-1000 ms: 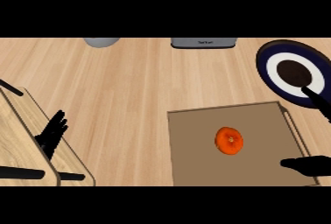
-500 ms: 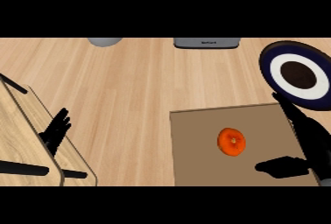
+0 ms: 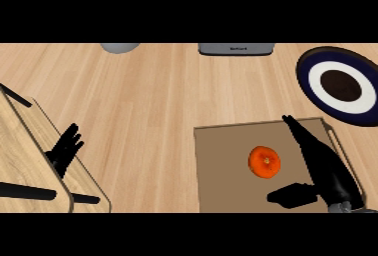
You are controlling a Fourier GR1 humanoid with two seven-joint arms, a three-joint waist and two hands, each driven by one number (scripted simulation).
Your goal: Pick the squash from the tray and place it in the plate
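Squash (image 3: pixel 264 161), orange and round, is lying near the middle of the brown tray (image 3: pixel 225 170) in the head view, untouched by either hand. Just to its right, the right hand (image 3: pixel 321 167) is stretching over the tray with its fingers straight and pointing toward the tray's far edge, while the thumb (image 3: pixel 289 195) is sticking out to the left below the squash; the hand is spread wide and holding nothing. Up at the far right, the plate (image 3: pixel 341 115), dark blue at the rim with a white ring and a dark centre, is sitting on the wooden counter (image 3: pixel 162 95), well apart from the squash. Over at the left, the left hand (image 3: pixel 64 150) is resting with its fingers relaxed and pointing up, beside a light wooden board (image 3: pixel 29 155) that is filling the lower left corner
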